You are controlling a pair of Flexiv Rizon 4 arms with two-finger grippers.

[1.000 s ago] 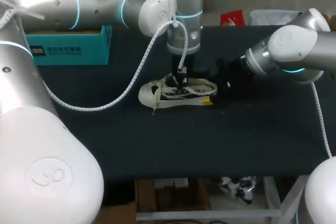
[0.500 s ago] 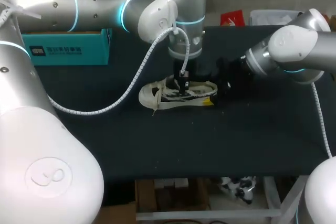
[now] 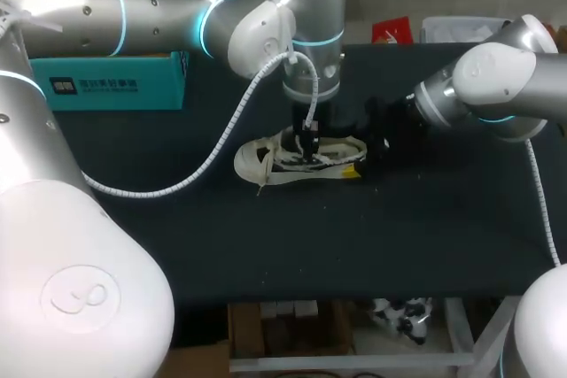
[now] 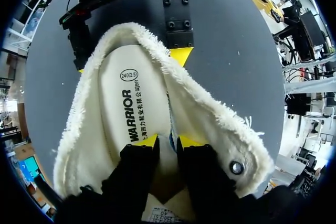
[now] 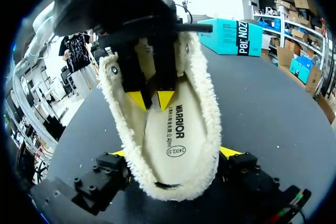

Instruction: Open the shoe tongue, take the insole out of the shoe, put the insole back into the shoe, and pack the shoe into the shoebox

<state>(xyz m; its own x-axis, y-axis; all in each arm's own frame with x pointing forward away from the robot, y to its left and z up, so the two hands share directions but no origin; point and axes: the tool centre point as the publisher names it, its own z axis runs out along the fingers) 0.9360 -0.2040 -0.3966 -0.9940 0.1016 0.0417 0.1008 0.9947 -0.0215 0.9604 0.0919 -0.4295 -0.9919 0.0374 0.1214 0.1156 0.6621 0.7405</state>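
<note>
A white fleece-lined shoe [image 3: 266, 162] stands upright mid-table, toe toward my left. Its white insole [image 4: 128, 98] lies flat inside, also plain in the right wrist view as the insole [image 5: 176, 129]. My left gripper [image 3: 308, 146] points straight down into the shoe's mouth. Its yellow tips [image 4: 168, 141] rest on the insole a narrow gap apart, holding nothing; one fingertip [image 5: 137, 99] shows from the other side. My right gripper [image 5: 173, 153] stands wide at the heel, a finger pressed against each side of the shoe [image 5: 210, 129].
A teal shoebox [image 3: 115, 81] stands at the table's back left, also seen past the shoe as the shoebox [image 5: 231, 35]. The dark tabletop [image 3: 310, 236] spreads in front of the shoe.
My left gripper's fingers have parted slightly inside the shoe. The right arm and shoe have stayed still.
</note>
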